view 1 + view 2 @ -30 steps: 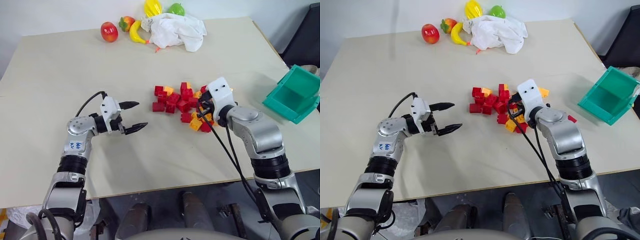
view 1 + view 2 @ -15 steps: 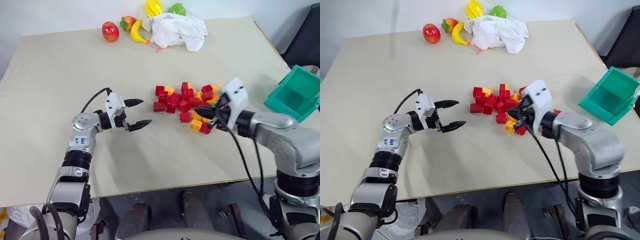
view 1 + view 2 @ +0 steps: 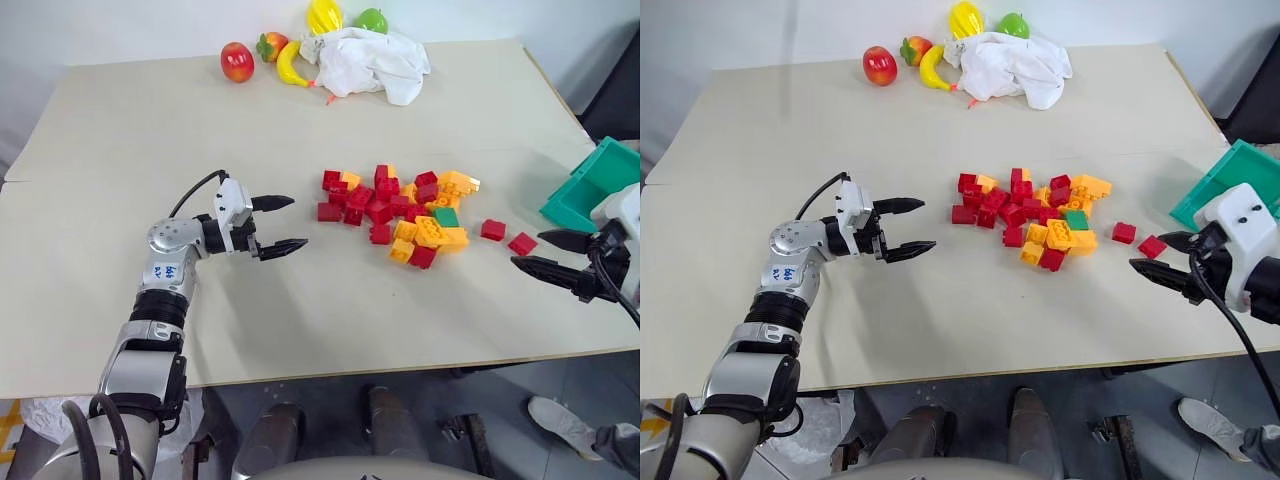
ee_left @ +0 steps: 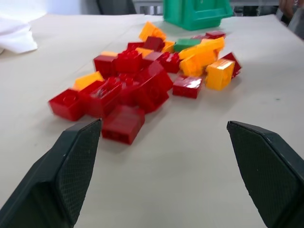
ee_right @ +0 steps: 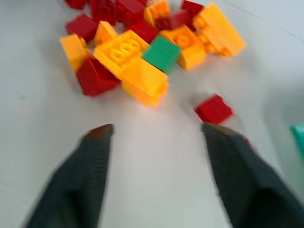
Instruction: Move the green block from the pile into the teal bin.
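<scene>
Resting among the yellow bricks on the right side of the pile (image 3: 400, 205), the green block (image 3: 446, 216) lies on the tabletop (image 3: 150, 130), held by neither pincer. The right pincer (image 3: 550, 254) hangs released and empty, well right of the pile, just beside the teal bin (image 3: 598, 186) at the tabletop's right edge. The left pincer (image 3: 282, 222) is spread wide, empty, left of the pile.
</scene>
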Available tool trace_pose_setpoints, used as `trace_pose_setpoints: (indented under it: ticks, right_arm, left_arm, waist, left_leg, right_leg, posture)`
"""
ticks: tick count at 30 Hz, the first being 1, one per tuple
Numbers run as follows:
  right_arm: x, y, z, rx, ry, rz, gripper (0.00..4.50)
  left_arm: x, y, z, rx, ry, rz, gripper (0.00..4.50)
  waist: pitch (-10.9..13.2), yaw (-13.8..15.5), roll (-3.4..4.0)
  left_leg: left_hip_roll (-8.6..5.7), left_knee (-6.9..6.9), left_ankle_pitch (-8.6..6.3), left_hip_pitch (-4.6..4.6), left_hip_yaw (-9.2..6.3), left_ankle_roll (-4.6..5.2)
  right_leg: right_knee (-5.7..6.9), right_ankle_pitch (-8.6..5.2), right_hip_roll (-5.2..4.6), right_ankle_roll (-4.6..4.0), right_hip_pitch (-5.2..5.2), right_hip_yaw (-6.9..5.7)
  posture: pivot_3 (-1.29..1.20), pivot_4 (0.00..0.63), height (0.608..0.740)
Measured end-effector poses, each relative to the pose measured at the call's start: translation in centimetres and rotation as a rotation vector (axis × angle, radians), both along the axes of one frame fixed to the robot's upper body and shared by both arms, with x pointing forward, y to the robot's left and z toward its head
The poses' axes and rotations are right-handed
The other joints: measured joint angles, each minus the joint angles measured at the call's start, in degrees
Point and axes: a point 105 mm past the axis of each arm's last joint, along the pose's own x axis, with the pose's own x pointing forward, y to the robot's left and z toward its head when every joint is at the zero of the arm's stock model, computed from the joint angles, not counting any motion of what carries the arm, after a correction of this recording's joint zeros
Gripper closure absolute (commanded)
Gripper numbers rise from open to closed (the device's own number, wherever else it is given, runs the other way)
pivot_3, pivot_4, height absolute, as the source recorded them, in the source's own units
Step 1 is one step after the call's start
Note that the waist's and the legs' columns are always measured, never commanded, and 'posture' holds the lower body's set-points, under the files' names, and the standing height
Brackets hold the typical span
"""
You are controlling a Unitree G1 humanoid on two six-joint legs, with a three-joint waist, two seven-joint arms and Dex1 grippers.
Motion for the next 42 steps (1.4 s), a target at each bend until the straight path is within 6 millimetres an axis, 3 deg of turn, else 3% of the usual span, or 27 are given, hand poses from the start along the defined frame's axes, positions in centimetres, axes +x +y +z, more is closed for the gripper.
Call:
trace_pose_setpoints:
  ticks: [1, 6, 9, 12, 20, 23, 36, 42]
  right_arm:
    - [0.0, -0.1, 0.0, -0.006, 0.003, -0.003, 0.08]
    - [1.2, 1.1, 0.6, 0.001, -0.015, -0.002, 0.03]
    - [3.0, 2.7, 0.7, 0.042, -0.046, -0.007, 0.03]
    - [4.9, 3.8, -0.7, 0.078, -0.015, -0.043, 0.03]
    - [11.3, 3.8, -3.3, 0.096, 0.006, -0.243, 0.03]
    - [13.2, 4.2, -3.2, 0.106, 0.008, -0.258, 0.03]
    - [13.9, 7.1, -3.6, -0.005, 0.180, -0.101, 0.03]
    - [13.2, 6.3, -4.2, -0.068, 0.273, -0.115, 0.03]
  left_arm:
    - [0.0, 0.0, 0.0, 0.001, -0.001, -0.005, 0.00]
    - [-0.3, 0.0, 0.6, -0.030, -0.023, -0.036, 0.00]
    - [-0.4, -0.1, 0.7, -0.035, -0.029, -0.049, 0.00]
    - [-0.5, -0.2, 0.8, -0.037, -0.031, -0.054, 0.00]
    - [-0.7, -0.2, 0.6, -0.042, -0.035, -0.050, 0.00]
    - [-0.7, -0.2, 0.8, -0.044, -0.047, -0.040, 0.00]
    - [-0.9, -0.1, 0.5, -0.048, -0.042, -0.023, 0.00]
    - [-1.1, -0.1, 0.5, -0.049, -0.047, -0.020, 0.00]
  waist:
    - [0.02, 0.08, 0.01]
    - [0.02, 0.18, 0.00]
    - [0.03, 0.13, -0.03]
    - [0.05, 0.13, -0.04]
    - [0.05, -0.03, -0.03]
    - [0.05, -0.25, -0.02]
    - [0.03, -1.41, -0.03]
    - [0.03, -1.46, -0.01]
  left_leg:
    - [0.00, 0.06, 0.00, -0.02, 0.00, 0.00]
    - [-0.02, 0.14, 0.01, -0.02, -0.01, 0.00]
    - [0.01, 0.14, 0.01, -0.04, -0.03, 0.00]
    - [-0.02, 0.12, 0.01, -0.08, -0.04, 0.00]
    - [-0.07, 0.07, 0.04, -0.14, -0.06, 0.07]
    - [-0.10, 0.09, 0.04, -0.15, -0.05, 0.07]
    - [-0.07, 0.13, 0.04, -0.13, -0.09, 0.07]
    - [-0.07, 0.10, 0.04, -0.14, -0.08, 0.07]
  right_leg:
    - [0.04, 0.02, 0.00, -0.01, 0.00, 0.00]
    - [0.02, 0.09, -0.03, -0.01, 0.03, 0.01]
    - [-0.01, 0.10, -0.02, -0.02, 0.02, 0.00]
    - [-0.05, 0.11, -0.04, -0.02, -0.03, -0.01]
    - [-0.14, 0.16, -0.06, 0.05, -0.05, -0.04]
    - [0.00, 0.17, -0.06, 0.05, -0.04, -0.04]
    - [0.11, 0.17, -0.05, 0.04, -0.03, -0.06]
    - [0.11, 0.17, -0.05, 0.04, -0.06, -0.06]
  posture:
    - [0.00, 0.150, 0.740]
    - [0.00, 0.150, 0.740]
    - [0.00, 0.150, 0.740]
    - [0.00, 0.150, 0.740]
    - [0.00, 0.150, 0.740]
    - [0.00, 0.150, 0.740]
    - [0.00, 0.150, 0.740]
    - [0.00, 0.150, 0.740]
